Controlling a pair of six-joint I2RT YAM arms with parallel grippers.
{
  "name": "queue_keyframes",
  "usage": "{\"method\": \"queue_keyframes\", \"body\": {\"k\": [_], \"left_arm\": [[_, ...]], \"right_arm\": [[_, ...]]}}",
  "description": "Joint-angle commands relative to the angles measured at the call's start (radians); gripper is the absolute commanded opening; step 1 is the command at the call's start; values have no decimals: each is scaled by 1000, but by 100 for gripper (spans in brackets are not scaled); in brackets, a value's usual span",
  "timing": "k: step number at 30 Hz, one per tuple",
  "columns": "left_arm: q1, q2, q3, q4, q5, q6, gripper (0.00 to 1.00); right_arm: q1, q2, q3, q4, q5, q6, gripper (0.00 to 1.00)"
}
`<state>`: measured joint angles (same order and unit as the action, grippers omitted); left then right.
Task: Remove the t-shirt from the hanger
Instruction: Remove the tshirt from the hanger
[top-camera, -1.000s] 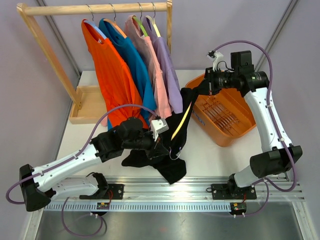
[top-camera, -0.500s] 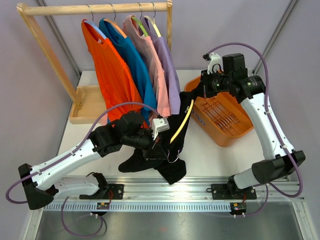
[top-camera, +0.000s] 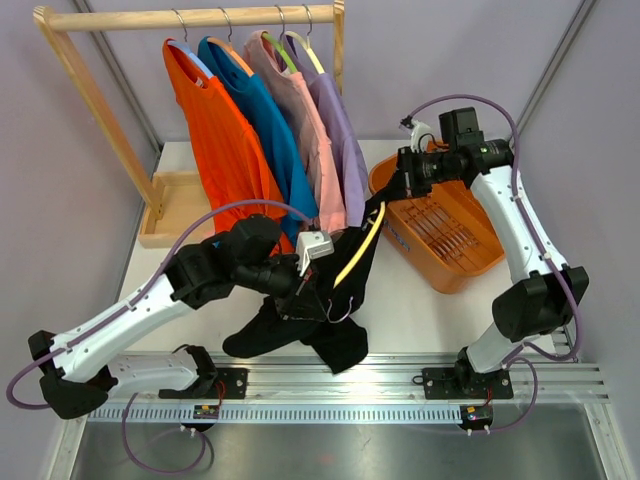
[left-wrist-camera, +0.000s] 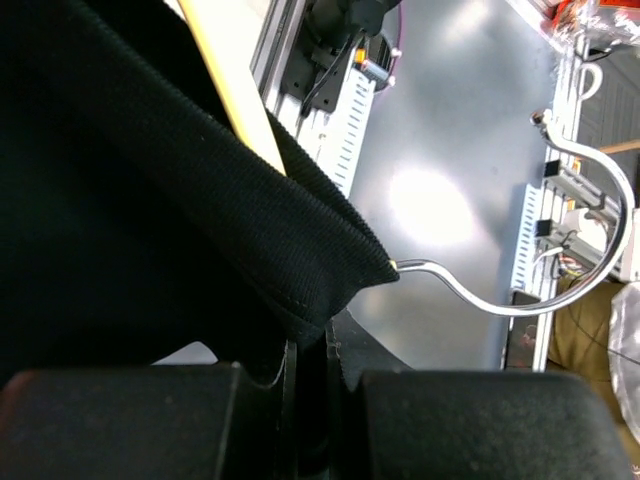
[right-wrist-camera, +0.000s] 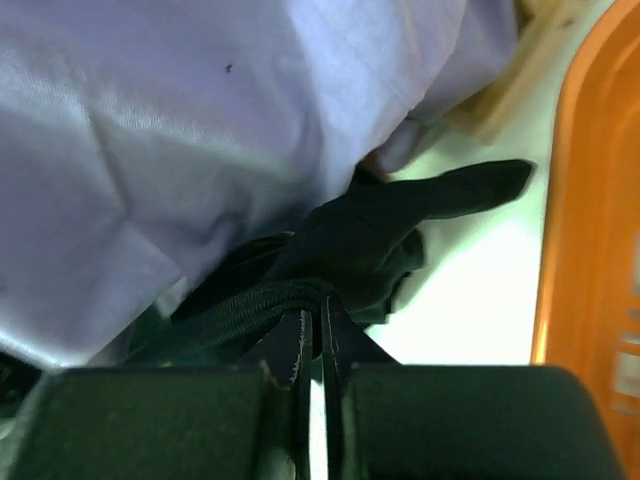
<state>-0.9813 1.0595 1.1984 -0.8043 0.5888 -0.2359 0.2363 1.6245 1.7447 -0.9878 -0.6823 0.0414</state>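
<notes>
From above, the black t-shirt (top-camera: 335, 338) is on a yellow hanger (top-camera: 355, 255) near the table's 6 o'clock edge, pulled between both arms. An orange basket (top-camera: 450, 235) sits at its 3 o'clock. Bright shirts hang on a wooden rack (top-camera: 190, 17) at 11 o'clock.

Left wrist: the left gripper (left-wrist-camera: 310, 350) pinches the black edge tight, with the metal hook (left-wrist-camera: 570, 260) at 3 o'clock.

Right wrist: the right gripper (right-wrist-camera: 312, 325) pinches a black fold, with a purple shirt (right-wrist-camera: 200, 130) at 12 o'clock.

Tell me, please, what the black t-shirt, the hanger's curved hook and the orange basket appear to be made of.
The black t-shirt looks like matte knit fabric: fine ribbed texture and a stitched hem show. The silver hanger hook is probably polished metal wire, given its bright reflections. The orange slatted basket seems moulded plastic: smooth, uniformly coloured, with a ribbed floor.
</notes>
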Motion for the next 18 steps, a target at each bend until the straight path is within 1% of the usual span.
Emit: {"method": "queue_keyframes", "body": {"k": [1,2,3,4,5,7,8,10,11,13,15,16,18], "left_arm": [[-57,-102,128,-81,345,38,0],[-54,-107,128,-67,362,18,0],[-45,-124,124,-47,373,0,0],[-39,-134,116,-21,379,-20,0],[-34,-147,95,41,391,-67,0],[-17,-180,61,123,411,-127,0],[-2,-191,23,225,428,-199,0],[19,-228,-19,340,445,-279,0],[51,-240,-64,466,466,-366,0],[85,-260,-97,609,485,-445,0],[108,-257,-97,622,499,-471,0],[110,-254,-100,660,502,-482,0],[116,-251,-118,781,509,-587,0]], "right_arm": [[-178,78,4,222,48,-71,0],[-193,89,7,212,-59,-84,0],[-206,95,7,181,-109,-141,0],[-206,92,1,175,-138,-158,0],[-207,92,-11,175,-208,-172,0],[-206,84,-45,172,-272,-192,0],[-206,81,-74,182,-305,-184,0],[-206,77,-93,201,-347,-167,0],[-207,77,-114,210,-379,-154,0],[-207,78,-131,221,-399,-124,0],[-206,81,-152,227,-415,-101,0],[-207,81,-160,235,-411,-89,0],[-216,84,-188,270,-387,-48,0]]}}
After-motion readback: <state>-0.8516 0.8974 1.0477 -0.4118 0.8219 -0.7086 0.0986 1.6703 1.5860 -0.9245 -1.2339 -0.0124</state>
